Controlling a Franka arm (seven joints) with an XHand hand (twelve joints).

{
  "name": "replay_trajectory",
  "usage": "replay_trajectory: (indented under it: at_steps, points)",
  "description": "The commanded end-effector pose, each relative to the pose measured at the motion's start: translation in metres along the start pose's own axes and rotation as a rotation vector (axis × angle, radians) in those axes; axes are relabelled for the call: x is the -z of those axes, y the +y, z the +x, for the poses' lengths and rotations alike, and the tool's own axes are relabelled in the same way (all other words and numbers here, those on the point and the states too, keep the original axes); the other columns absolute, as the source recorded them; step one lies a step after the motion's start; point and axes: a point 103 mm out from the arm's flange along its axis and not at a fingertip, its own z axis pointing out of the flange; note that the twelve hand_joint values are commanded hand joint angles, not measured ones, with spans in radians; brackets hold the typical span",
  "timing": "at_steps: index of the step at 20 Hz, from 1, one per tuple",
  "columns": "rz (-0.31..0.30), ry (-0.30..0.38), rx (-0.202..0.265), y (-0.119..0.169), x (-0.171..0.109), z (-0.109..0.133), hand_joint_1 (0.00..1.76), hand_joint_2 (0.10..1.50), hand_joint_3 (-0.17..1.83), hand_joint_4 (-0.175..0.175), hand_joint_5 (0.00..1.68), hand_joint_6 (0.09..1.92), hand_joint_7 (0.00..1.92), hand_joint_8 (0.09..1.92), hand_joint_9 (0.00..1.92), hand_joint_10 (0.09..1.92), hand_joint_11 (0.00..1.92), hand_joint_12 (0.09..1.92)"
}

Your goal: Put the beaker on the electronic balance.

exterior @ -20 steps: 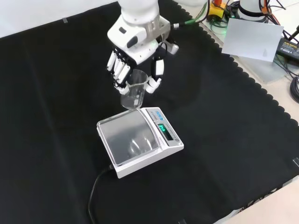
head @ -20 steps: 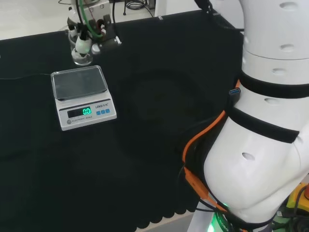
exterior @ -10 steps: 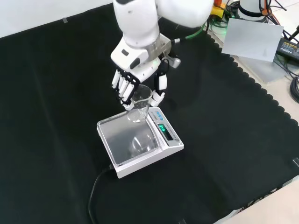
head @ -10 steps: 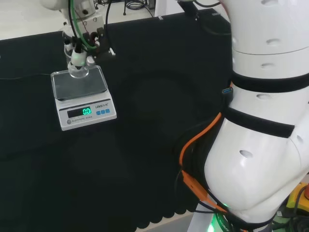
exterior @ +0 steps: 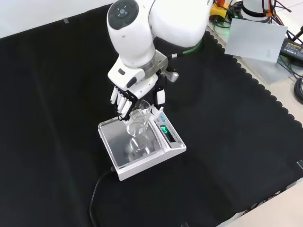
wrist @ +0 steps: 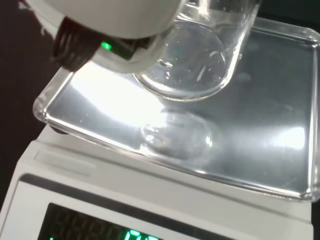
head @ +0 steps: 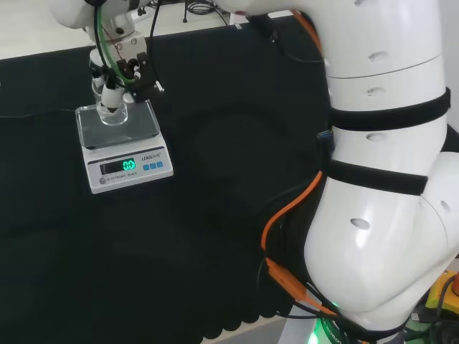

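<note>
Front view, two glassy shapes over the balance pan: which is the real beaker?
The upper one: the beaker, held in the hand; the lower is a reflection on the pan.

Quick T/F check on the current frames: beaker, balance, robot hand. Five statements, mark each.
1. The robot hand has its fingers around the beaker. True.
2. The beaker is over the balance pan. True; the wrist view shows its base above the pan with a reflection beneath, so it looks not yet set down.
3. The beaker is full of blue liquid. False; it looks clear and empty.
4. The balance display is dark. False; green digits are lit.
5. The balance has a cable running off it in the front view. True.
</note>
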Motion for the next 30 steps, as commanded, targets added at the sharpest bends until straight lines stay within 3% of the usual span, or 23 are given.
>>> replay_trajectory:
  at_steps: [1, 20, 27, 30]
  points:
    - [0.011, 0.002, -0.006, 0.013, -0.006, -0.005, 1.14, 0.53, 0.73, -0.064, 0.68, 1.0, 0.86, 0.74, 1.12, 0.57, 0.8, 1.22]
    - [0.069, 0.028, -0.027, 0.029, -0.023, -0.025, 1.14, 0.53, 0.73, -0.07, 0.65, 0.99, 0.84, 0.74, 1.1, 0.57, 0.76, 1.22]
    - [0.091, 0.024, -0.026, 0.031, -0.028, -0.025, 1.12, 0.52, 0.73, -0.071, 0.52, 0.97, 0.75, 0.78, 1.03, 0.62, 0.7, 1.26]
    - [0.089, 0.019, -0.027, 0.03, -0.026, -0.024, 1.08, 0.51, 0.71, -0.066, 0.42, 0.84, 0.65, 0.8, 0.95, 0.68, 0.64, 1.3]
